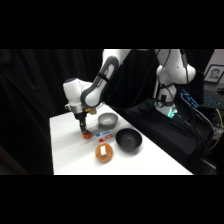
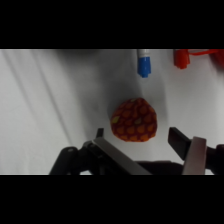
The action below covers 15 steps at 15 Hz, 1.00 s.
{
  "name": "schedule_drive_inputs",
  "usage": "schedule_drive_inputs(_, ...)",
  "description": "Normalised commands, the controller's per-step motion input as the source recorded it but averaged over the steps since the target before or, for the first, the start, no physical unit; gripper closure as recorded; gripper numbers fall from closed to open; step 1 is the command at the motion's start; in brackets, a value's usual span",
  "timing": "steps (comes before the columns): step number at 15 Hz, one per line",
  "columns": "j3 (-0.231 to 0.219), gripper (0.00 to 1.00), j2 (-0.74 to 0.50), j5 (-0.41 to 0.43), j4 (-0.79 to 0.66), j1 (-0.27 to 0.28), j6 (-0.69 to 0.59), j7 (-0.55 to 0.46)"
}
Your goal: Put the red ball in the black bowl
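Table: the flat white table (image 1: pixel 67 155) carries everything; nothing on it has reached its goal yet.
Arm: the white Franka arm (image 1: pixel 102 75) reaches from the upper right, bends at the elbow and drops its wrist steeply over the table's far-left part.
Black bowl: the round matte black bowl (image 1: pixel 129 140), the largest bowl, sits right of centre and looks empty; it is well apart from the gripper.
Grey bowl: a smaller grey metallic bowl (image 1: pixel 107 119) stands behind it, near the arm.
Orange object: a larger orange-brown round object with a white label (image 1: pixel 104 152) lies near the front, just left of the black bowl.
Markers: a blue-capped marker (image 2: pixel 144 62) and a red-capped one (image 2: pixel 181 58) lie beyond the ball.
Gripper: the two-finger gripper (image 2: pixel 136 142) points down with its fingers spread wide, one on each side of the ball and neither touching it; it holds nothing.
Red ball: the small red-orange sphere with a bumpy, dotted surface (image 2: pixel 133 120) rests on the table between the fingers.
Progress: early, by my reading; the approach looks done, while closing, lifting, carrying to the black bowl and releasing all remain.
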Motion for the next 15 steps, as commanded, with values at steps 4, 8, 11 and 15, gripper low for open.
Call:
schedule_drive_inputs(4, 0.086, 0.0, 0.13, 0.141, 0.12, -0.083, 0.12, -0.1)
schedule_drive_inputs(8, 0.055, 0.0, 0.11, 0.104, 0.11, -0.059, 0.1, -0.06)
schedule_drive_inputs(11, 0.084, 0.26, 0.1, 0.13, 0.12, -0.084, 0.1, -0.08)
schedule_drive_inputs(15, 0.071, 0.6, 0.03, 0.121, 0.05, -0.093, 0.15, -0.1)
